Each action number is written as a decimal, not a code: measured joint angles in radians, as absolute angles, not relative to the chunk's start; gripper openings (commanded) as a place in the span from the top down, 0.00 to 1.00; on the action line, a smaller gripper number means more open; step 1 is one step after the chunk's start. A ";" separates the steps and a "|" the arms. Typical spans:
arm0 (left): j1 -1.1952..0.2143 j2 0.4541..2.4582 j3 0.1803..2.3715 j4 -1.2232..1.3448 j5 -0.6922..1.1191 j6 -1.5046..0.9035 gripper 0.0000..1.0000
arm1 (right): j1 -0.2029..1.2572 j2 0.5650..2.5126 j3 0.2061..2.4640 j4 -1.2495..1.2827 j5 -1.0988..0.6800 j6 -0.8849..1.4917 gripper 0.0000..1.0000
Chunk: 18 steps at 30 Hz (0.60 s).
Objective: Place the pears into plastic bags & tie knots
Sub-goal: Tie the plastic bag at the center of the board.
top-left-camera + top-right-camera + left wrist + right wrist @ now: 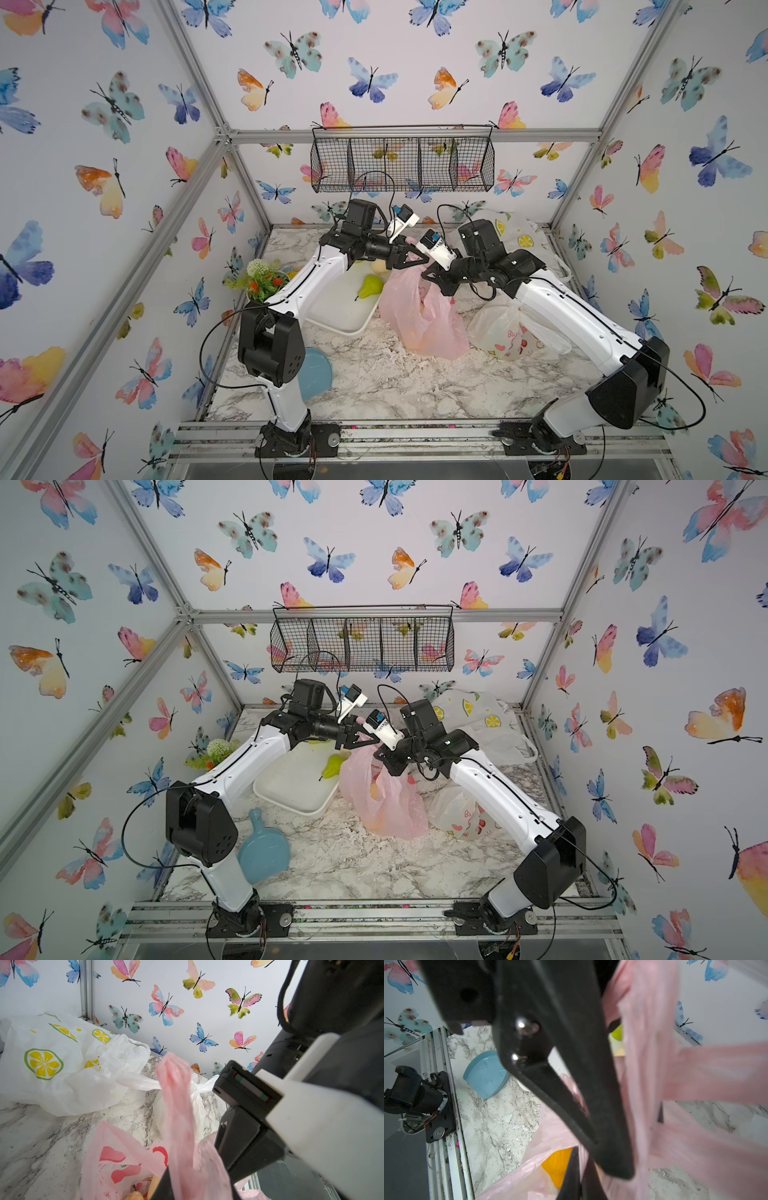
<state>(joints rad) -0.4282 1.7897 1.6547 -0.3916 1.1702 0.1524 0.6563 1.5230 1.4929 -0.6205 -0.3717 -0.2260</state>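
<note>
Fingers (161,1188) of the left gripper (415,258) flank a raised handle strip of the pink bag (419,320); whether they clamp it cannot be determined. At frame centre in both top views, the right gripper (433,277) is closed on the bag's upper film. An orange pear (557,1164) lies inside.

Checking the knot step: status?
Left gripper, right gripper: shut on pink bag handles. Orange pear inside; untied. Green pear on tray. Grippers crowded together.

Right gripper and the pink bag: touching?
Touching. In the right wrist view the right gripper is shut, with the pink bag film pinched between its fingers.
</note>
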 measured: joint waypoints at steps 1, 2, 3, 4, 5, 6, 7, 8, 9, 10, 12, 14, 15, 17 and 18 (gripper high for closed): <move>-0.427 1.790 1.655 -0.391 1.170 0.152 0.92 | 0.656 1.523 1.493 -0.620 -0.370 -0.224 0.87; -0.427 1.790 1.655 -0.390 1.169 0.152 0.93 | 0.656 1.522 1.493 -0.620 -0.369 -0.218 0.71; -0.426 1.790 1.655 -0.389 1.169 0.152 0.94 | 0.656 1.519 1.493 -0.620 -0.366 -0.208 0.57; -0.424 1.790 1.655 -0.389 1.167 0.154 0.95 | 0.655 1.513 1.491 -0.618 -0.365 -0.197 0.50; -0.423 1.790 1.652 -0.383 1.165 0.154 0.95 | 0.648 1.502 1.486 -0.617 -0.368 -0.182 0.44; -0.421 1.789 1.644 -0.374 1.165 0.157 0.95 | 0.641 1.487 1.482 -0.616 -0.376 -0.159 0.39; -0.419 1.786 1.633 -0.365 1.164 0.157 0.94 | 0.632 1.472 1.479 -0.613 -0.385 -0.141 0.36; -0.415 1.783 1.615 -0.356 1.162 0.159 0.94 | 0.613 1.453 1.477 -0.608 -0.395 -0.112 0.32; -0.413 1.779 1.598 -0.351 1.159 0.160 0.94 | 0.584 1.432 1.475 -0.601 -0.410 -0.078 0.29; -0.412 1.777 1.583 -0.347 1.157 0.160 0.94 | 0.557 1.417 1.475 -0.591 -0.424 -0.049 0.27; -0.408 1.773 1.560 -0.342 1.156 0.161 0.93 | 0.501 1.400 1.489 -0.579 -0.454 0.020 0.26; -0.406 1.773 1.555 -0.340 1.154 0.163 0.93 | 0.463 1.415 1.518 -0.567 -0.484 0.092 0.24; -0.406 1.772 1.555 -0.338 1.153 0.164 0.93 | 0.458 1.434 1.536 -0.561 -0.507 0.121 0.24; -0.406 1.768 1.555 -0.334 1.148 0.166 0.92 | 0.459 1.478 1.567 -0.544 -0.555 0.176 0.28; -0.406 1.766 1.555 -0.333 1.146 0.168 0.92 | 0.460 1.505 1.575 -0.527 -0.585 0.211 0.30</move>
<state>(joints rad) -0.4061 1.7660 1.5555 -0.3332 1.1458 0.1684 0.4599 1.5047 1.5745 -0.5270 -0.5846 0.2108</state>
